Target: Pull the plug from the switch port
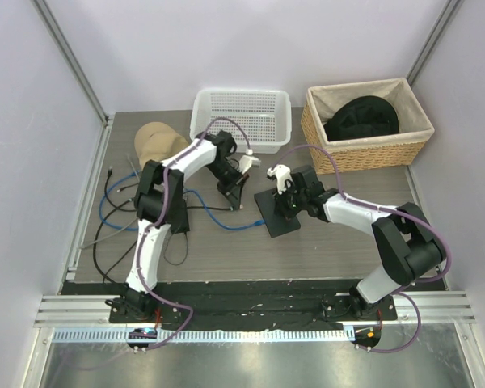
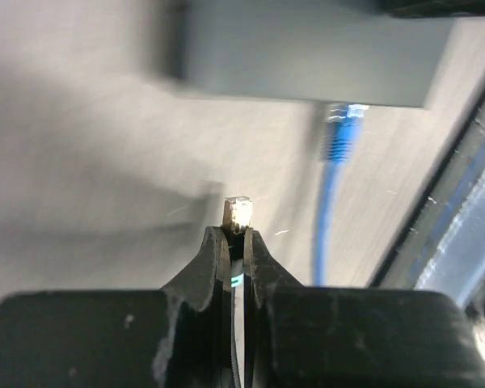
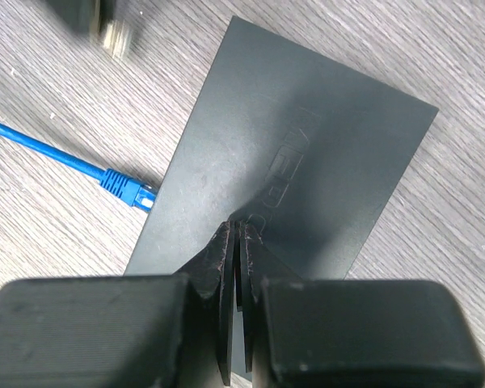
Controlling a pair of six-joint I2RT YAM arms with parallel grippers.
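Observation:
The switch (image 1: 276, 220) is a flat black box lying on the table; it also shows in the right wrist view (image 3: 307, 137). My right gripper (image 1: 287, 202) (image 3: 242, 229) is shut, with its tips pressed down on the switch's top. My left gripper (image 1: 232, 194) (image 2: 237, 230) is shut on a clear-tipped plug (image 2: 239, 212) and holds it left of the switch, apart from it. That plug also shows in the right wrist view (image 3: 117, 36). A blue plug (image 3: 128, 188) (image 2: 339, 133) lies with its tip at the switch's long edge; I cannot tell if it is inserted.
A white plastic basket (image 1: 242, 113) stands at the back, a wicker basket (image 1: 364, 153) holding a black cap at the back right, and a tan cap (image 1: 158, 141) at the back left. Loose blue and black cables (image 1: 113, 210) lie on the left of the table.

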